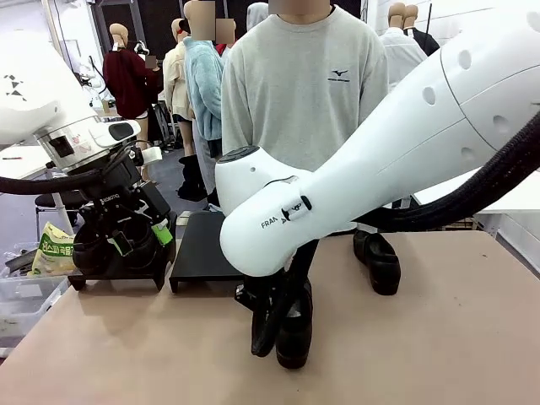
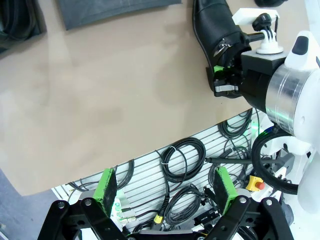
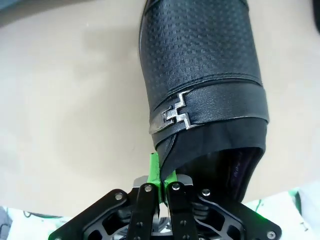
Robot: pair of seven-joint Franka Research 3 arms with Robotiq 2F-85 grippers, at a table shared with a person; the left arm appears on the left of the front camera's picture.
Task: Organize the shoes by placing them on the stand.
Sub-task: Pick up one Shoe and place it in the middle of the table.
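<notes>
A shoe (image 1: 297,333), seemingly gripped, hangs beneath the right arm (image 1: 405,143).

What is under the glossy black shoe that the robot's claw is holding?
Bare tan tabletop lies beneath the glossy black buckled shoe, pinched at its collar by the right gripper. Whether its toe touches the tabletop is hidden by the shoe itself.

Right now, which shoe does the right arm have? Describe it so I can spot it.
On the tan table, look under the big white right arm crossing the middle. The held shoe is level there, its collar pinched in the shut jaws. Like the loose shoe lying at the far right, it is sole-down.
</notes>
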